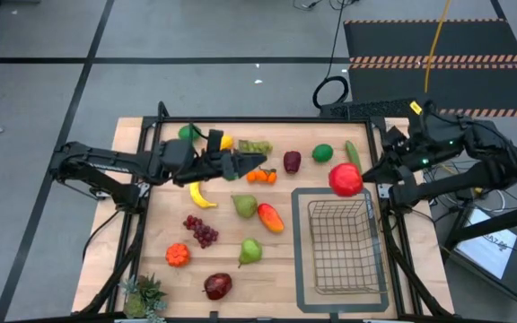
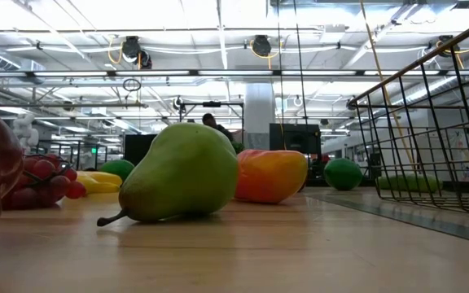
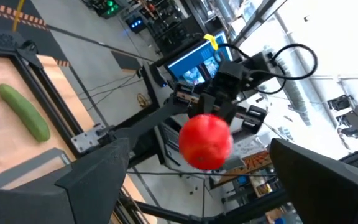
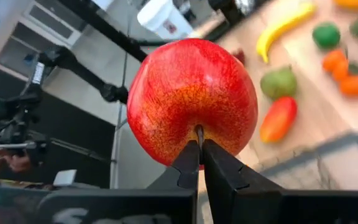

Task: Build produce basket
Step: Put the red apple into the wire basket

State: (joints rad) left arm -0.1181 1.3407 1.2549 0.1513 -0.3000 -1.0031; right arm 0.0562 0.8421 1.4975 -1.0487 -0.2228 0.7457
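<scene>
A red apple (image 1: 346, 179) hangs in the air over the far end of the wire basket (image 1: 339, 242), with my right gripper (image 1: 366, 172) shut on it. The basket stands on a flat grey tray (image 1: 300, 269) at the table's right. My left gripper (image 1: 260, 162) stands open and level above the small oranges (image 1: 261, 177), pointing at the apple (image 3: 206, 141) and touching nothing. Loose produce lies on the wood: a banana (image 1: 202, 196), grapes (image 1: 201, 230), two pears (image 1: 244, 205), a mango (image 1: 270, 217), a lime (image 1: 322, 153) and a cucumber (image 1: 353, 152). My right gripper pinches the apple's thin dark stem (image 4: 199, 132) between the free ends of its two fingers (image 4: 185, 168). The fingers come from the table's right side, slanting a little downward. The apple (image 4: 191, 99) sits beyond the fingertips, lifted clear of the basket and the table.
A spiky-leaved pineapple lies at the near left corner, with a dark red apple (image 1: 217, 286) beside it. Black frame rails (image 1: 393, 251) run along the table's left and right sides. In the low view a pear (image 2: 181, 172) lies close by.
</scene>
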